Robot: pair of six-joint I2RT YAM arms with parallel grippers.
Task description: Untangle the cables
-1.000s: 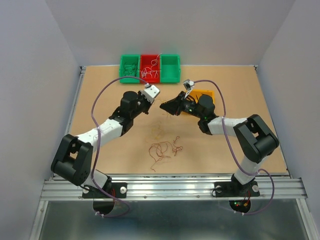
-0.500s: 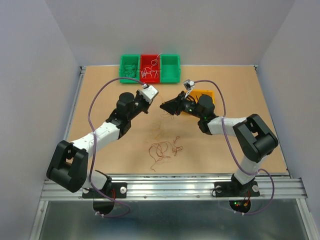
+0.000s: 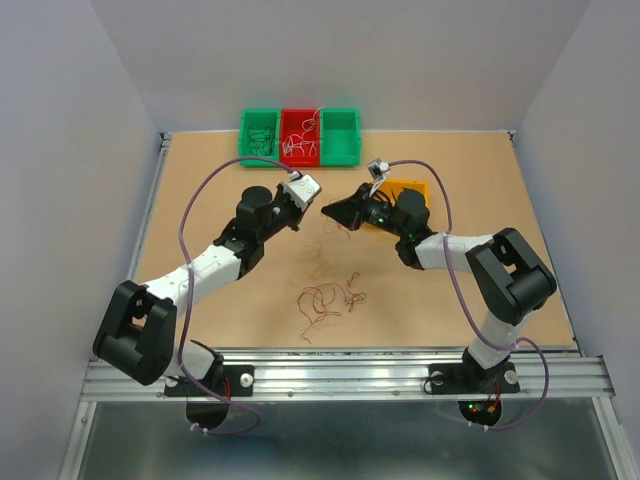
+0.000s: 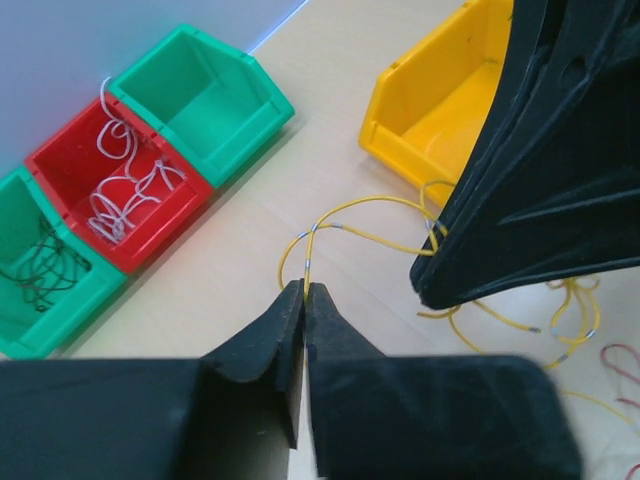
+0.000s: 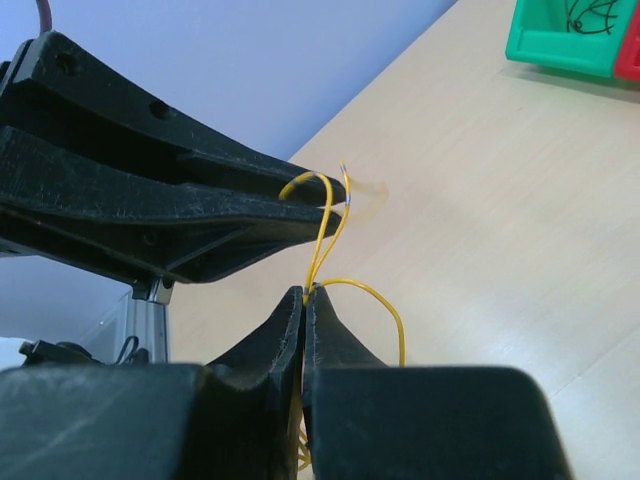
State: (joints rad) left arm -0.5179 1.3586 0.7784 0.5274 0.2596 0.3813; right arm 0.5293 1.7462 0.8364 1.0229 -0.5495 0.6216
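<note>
Nearest me, the loose red and brown cables point(image 3: 322, 298) lie tangled on the table point(image 3: 480, 170), just ahead of the arm bases. Past them, mid-table, my left gripper point(image 4: 304, 292) and right gripper point(image 5: 303, 297) face each other with tips close, the right pressed together and pinching a yellow wire point(image 5: 401, 335), the left slightly open around it. Further back sits the yellow bin point(image 3: 408, 187), right behind the right gripper. At the far edge are the red bin point(image 3: 300, 160) with white wires and the green bins point(image 3: 340, 157) either side, with dark wires in the left one.
</note>
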